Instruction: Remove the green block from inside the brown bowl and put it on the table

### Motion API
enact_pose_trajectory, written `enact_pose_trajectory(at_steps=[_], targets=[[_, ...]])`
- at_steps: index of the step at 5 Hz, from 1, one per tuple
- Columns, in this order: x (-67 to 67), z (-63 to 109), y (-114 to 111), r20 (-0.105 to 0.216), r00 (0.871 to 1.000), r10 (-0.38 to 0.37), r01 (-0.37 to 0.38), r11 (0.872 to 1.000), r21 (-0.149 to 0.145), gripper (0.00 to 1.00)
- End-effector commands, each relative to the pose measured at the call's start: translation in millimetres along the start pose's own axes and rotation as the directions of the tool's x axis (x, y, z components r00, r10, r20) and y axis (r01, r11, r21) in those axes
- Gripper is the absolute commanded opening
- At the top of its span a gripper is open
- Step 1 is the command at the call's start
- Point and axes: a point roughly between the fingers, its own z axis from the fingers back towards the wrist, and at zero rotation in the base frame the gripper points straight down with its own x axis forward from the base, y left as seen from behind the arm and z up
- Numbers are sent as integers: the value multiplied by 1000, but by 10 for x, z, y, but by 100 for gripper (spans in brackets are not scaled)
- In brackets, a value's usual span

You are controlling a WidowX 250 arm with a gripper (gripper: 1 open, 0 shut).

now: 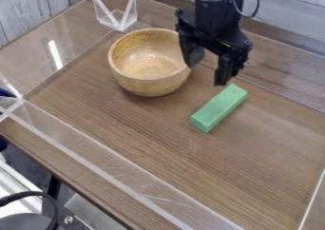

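The green block (219, 108) lies flat on the table (127, 153), to the right of the brown bowl (148, 83) and apart from it. The bowl shows a bare grained inside with nothing in it. My gripper (210, 72) hangs pointing down between the bowl's right rim and the block, just behind the block's far end. Its black fingers (226, 76) stand open with nothing between them, touching neither the block nor the bowl.
A small clear plastic stand (114, 13) sits at the back left, behind the bowl. Low clear acrylic walls (89, 156) run along the table's edges, nearest along the front left. Bare wood stretches in front of the block and bowl.
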Motion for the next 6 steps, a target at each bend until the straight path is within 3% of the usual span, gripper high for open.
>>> enact_pose_trajectory(at_steps=[1,3,4,5,6], targets=[[115,179,74,84,996,26,-24,1000,-18,100],[11,-5,161,72,996,45,-48,998,30,100],[42,89,106,25,998,58,-59,998,26,100],[85,188,39,-14,998,64,-63,998,24,100],[280,55,-10,-46,999,6,-5,1000,29,100]])
